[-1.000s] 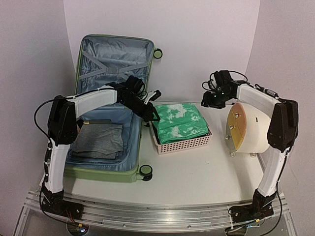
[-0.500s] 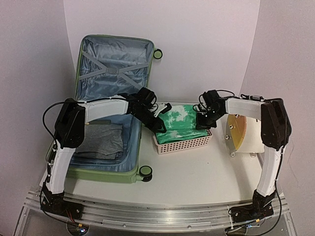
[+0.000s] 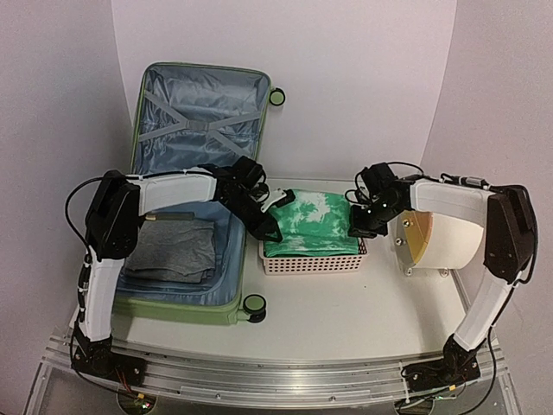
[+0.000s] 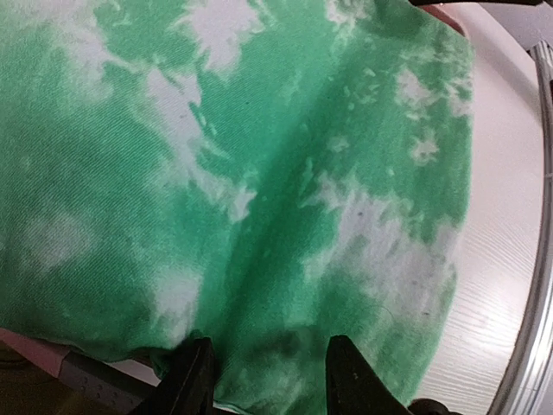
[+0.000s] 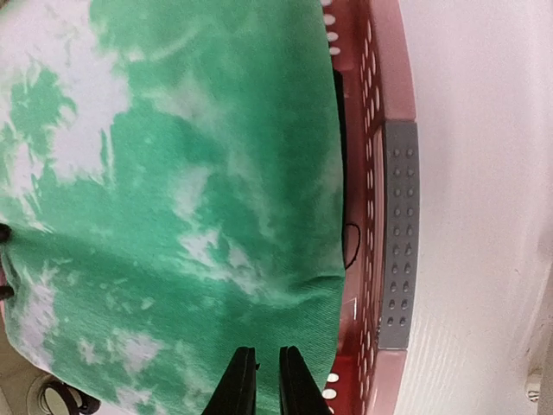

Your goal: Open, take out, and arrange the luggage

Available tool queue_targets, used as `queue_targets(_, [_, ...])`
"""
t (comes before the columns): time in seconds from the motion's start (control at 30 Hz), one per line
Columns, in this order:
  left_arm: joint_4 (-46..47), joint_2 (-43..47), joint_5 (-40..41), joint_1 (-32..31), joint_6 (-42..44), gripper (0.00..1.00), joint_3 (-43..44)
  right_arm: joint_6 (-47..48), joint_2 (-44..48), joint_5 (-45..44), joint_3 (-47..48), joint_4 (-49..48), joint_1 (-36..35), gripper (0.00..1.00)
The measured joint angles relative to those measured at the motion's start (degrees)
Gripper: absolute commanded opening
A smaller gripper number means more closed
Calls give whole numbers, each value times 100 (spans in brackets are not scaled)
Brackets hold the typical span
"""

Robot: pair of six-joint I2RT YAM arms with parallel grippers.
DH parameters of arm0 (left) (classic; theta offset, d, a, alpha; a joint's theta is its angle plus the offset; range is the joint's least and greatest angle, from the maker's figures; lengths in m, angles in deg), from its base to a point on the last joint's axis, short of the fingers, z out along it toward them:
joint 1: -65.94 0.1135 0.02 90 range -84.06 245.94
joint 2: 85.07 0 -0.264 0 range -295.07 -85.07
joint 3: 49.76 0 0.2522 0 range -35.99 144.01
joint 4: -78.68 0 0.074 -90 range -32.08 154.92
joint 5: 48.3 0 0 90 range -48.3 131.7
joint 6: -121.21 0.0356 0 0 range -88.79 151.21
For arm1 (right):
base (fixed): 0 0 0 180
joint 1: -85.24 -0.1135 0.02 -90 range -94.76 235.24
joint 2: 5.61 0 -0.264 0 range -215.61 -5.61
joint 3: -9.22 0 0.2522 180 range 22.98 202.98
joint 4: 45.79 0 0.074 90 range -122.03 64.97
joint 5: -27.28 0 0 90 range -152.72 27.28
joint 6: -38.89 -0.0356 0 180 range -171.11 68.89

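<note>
the cloth (image 3: 311,220) is not pinched by the narrow right gripper (image 5: 266,353); hold by the half-wide left gripper (image 4: 270,341) cannot be told, so uneven lifting is risked.

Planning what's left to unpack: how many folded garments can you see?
2. A grey garment lies in the lower half of the luggage; a green garment sits in the basket. More may be hidden beneath either.
</note>
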Motion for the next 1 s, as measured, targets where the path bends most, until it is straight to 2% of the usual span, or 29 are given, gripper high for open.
queue_targets(0.13, [-533, -33, -308, 52, 127, 43, 745, 50, -195, -9, 949, 205, 13, 11])
queue_targets(0.27, [-214, -70, -238, 70, 20, 40, 1537, 109, -721, -33, 2074, -79, 15, 8])
queue_targets(0.33, [24, -131, -72, 87, -81, 38, 1676, 114, -1010, -48, 2319, -208, 17, 7])
queue_targets(0.47, [378, -514, 387, 101, -219, 37, 1729, 92, -1615, -74, 2426, -321, 17, 5])
queue_targets(0.63, [688, -1473, 826, 144, -334, 35, 1729, 31, -2188, -232, 2227, -518, 35, 5])
queue_targets(0.83, [758, -1491, 973, 116, -341, 36, 1729, -35, -2201, -321, 2164, -688, 44, 6])
queue_targets(1.0, [673, -1488, 942, 118, -326, 41, 1803, 22, -2199, -352, 2240, -638, 44, 9])
